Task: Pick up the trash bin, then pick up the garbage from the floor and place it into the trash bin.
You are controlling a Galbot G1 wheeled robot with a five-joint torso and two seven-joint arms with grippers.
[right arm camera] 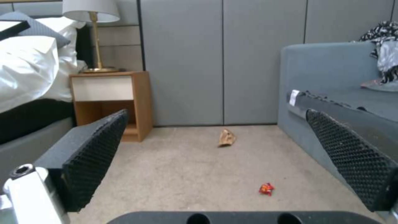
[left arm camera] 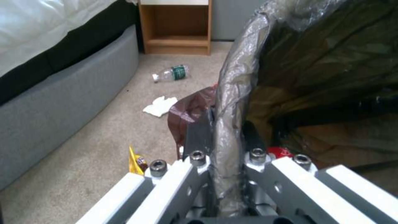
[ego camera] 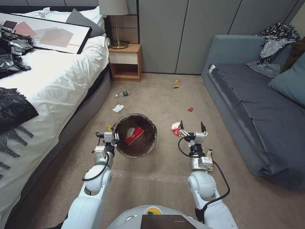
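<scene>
- The bin sits between the bed on the left and the sofa on the right.
- A carton lies in the bin.
- Bottle and tissue lie behind the bin, near the bed.
- The paper bag lies farther back, by the wall.
- A wrapper lies near the sofa.

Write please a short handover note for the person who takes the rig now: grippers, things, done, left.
Left gripper: shut on the trash bin rim, bin on the floor.
Right gripper: open, empty, beside a red-and-white carton.
Done: bin gripped; one red carton inside.
Left on the floor: bottle, tissue, tan bag, small red wrapper, yellow wrapper.
</scene>
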